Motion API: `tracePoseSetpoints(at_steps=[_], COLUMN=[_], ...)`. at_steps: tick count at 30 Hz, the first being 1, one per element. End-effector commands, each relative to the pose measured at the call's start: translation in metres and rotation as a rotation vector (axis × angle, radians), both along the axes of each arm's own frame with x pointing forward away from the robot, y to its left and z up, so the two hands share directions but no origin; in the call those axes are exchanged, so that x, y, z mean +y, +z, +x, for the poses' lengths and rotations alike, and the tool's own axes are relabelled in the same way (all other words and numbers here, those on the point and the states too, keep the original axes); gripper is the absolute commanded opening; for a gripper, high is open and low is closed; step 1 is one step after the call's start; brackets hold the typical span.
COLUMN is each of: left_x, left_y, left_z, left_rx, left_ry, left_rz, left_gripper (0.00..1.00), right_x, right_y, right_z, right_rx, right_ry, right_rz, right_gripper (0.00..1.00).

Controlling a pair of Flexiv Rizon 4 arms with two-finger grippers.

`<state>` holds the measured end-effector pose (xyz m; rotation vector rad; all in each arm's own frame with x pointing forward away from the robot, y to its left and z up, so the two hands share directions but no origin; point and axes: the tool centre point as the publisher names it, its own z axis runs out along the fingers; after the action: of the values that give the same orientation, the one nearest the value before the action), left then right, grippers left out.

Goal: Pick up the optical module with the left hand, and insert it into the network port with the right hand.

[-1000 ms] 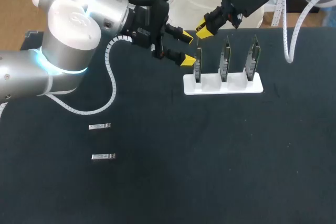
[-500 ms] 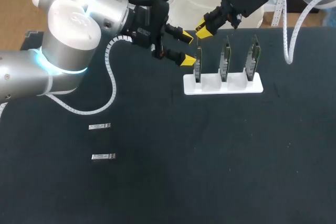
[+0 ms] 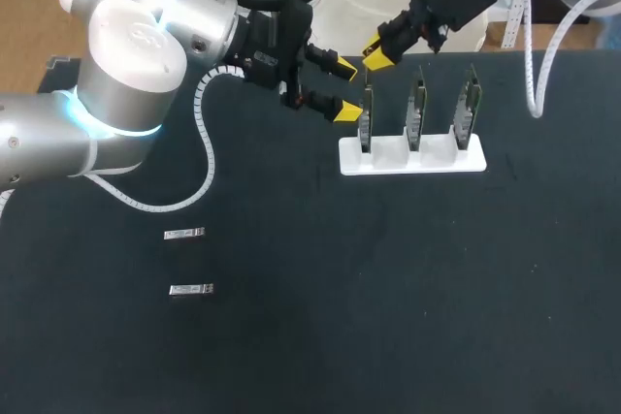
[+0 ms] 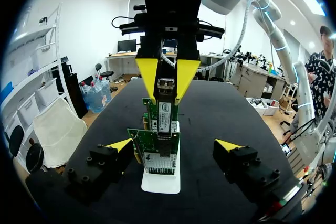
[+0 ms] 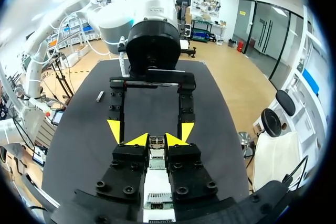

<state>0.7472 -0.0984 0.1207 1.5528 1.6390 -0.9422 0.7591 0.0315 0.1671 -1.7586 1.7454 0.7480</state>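
My right gripper (image 3: pixel 376 53) hangs just above the leftmost of three green network cards (image 3: pixel 366 121), which stand upright in a white holder (image 3: pixel 427 160). It is shut on a small silver optical module (image 5: pixel 156 144), also seen between its yellow fingers (image 4: pixel 148 74) as the optical module (image 4: pixel 166 84) over the card (image 4: pixel 155 145). My left gripper (image 3: pixel 346 88) is open and empty just left of that card, its fingers on either side of the card's end. In the right wrist view the left gripper (image 5: pixel 150 129) faces mine.
Two more silver modules (image 3: pixel 184 233) (image 3: pixel 191 289) lie flat on the black table at the left. The other two cards (image 3: pixel 416 111) (image 3: pixel 470 109) stand to the right in the same holder.
My right gripper has held still with the module. The left arm has not moved.
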Motion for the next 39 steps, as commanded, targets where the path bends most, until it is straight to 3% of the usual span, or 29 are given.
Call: tracePoseSetpoints(at_steps=[1, 39], left_x=[-0.0013, -0.0013], left_y=[0.0005, 0.0005], left_z=[0.0015, 0.0015], left_rx=[0.003, 0.003], left_ry=[-0.001, -0.001], left_rz=[0.005, 0.005], left_gripper=[1.0, 1.0], right_x=[0.0016, 0.0029], right_y=[-0.0017, -0.0028], right_z=[0.0028, 0.0023], right_rx=[0.004, 0.003], right_ry=[0.002, 0.038], right_rz=[0.001, -0.028], right_gripper=[0.0, 0.0])
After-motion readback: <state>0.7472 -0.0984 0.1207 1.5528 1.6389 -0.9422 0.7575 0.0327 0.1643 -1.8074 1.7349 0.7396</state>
